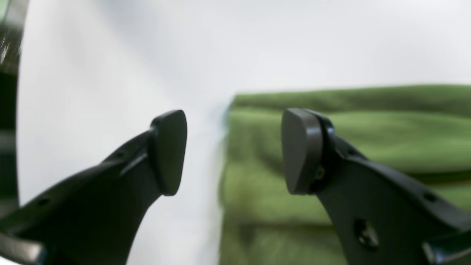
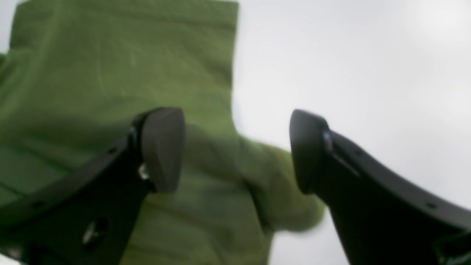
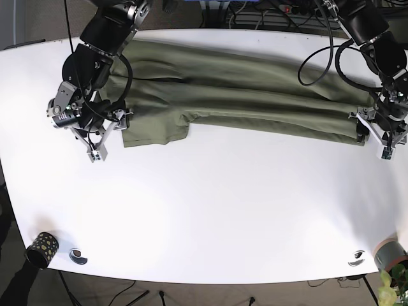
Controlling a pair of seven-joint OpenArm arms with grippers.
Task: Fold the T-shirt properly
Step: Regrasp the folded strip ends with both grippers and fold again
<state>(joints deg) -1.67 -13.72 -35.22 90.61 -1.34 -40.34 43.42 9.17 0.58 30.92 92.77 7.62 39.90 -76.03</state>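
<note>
The green T-shirt point(image 3: 242, 95) lies folded into a long band across the far half of the white table point(image 3: 210, 210). My right gripper point(image 3: 107, 135) is open at the shirt's sleeve end. In the right wrist view this gripper point(image 2: 233, 149) hangs open over the shirt point(image 2: 110, 73), its jaws astride the sleeve corner point(image 2: 283, 191). My left gripper point(image 3: 375, 135) is open at the shirt's other end. In the left wrist view this gripper point(image 1: 235, 151) is open with one jaw over the shirt point(image 1: 368, 140) and the other over bare table. Neither gripper holds cloth.
A dark patterned cup point(image 3: 41, 247) and a small round object point(image 3: 78, 255) sit at the table's near left corner. Another small round object point(image 3: 357, 257) and a grey cup point(image 3: 390, 254) are at the near right. Cables point(image 3: 268, 16) run behind the far edge.
</note>
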